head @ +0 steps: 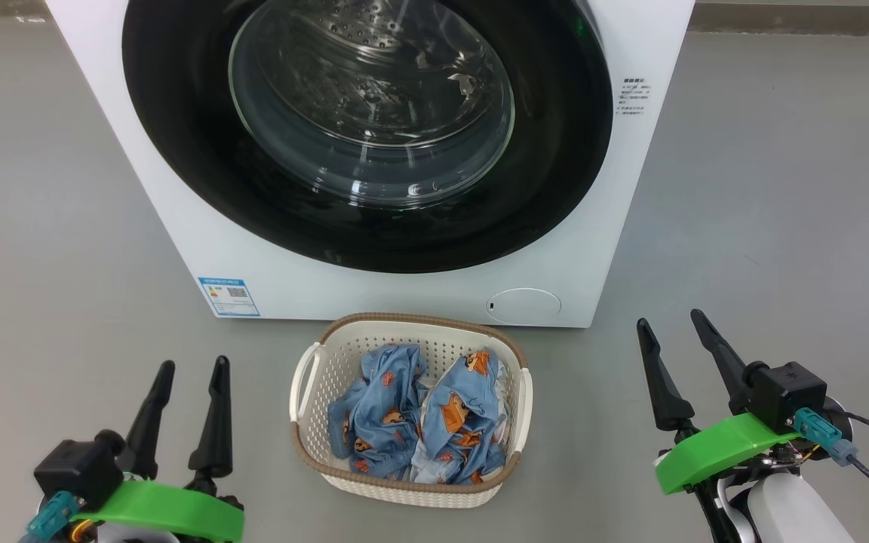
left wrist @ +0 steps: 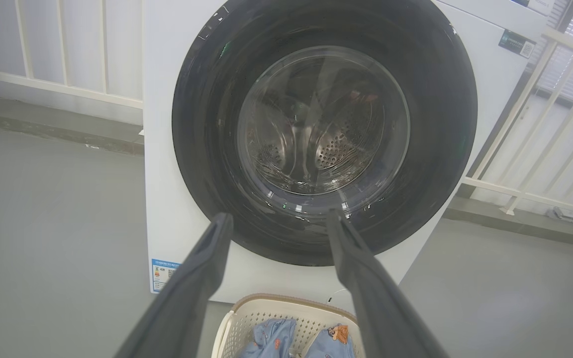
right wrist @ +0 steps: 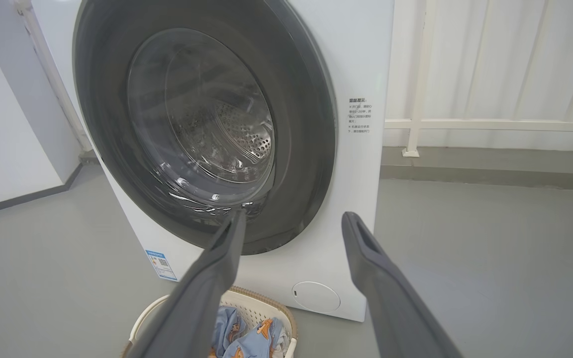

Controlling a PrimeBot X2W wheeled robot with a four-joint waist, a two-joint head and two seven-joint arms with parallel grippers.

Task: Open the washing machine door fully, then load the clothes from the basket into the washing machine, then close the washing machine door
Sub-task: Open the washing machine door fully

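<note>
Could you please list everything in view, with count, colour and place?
washing machine: one, white, on the floor ahead
door: one, glossy black with clear window, shut on the machine's front
sticker: one, blue-white, front's lower left
flap: one, white, round, front's lower right
basket: one, cream with brown rim, before the machine
clothes: two, light blue with orange prints, in the basket
floor: one, grey, all around
railing: several bars, white, behind the machine
left gripper: one, dark, open, empty, left of the basket
right gripper: one, dark, open, empty, right of the basket
</note>
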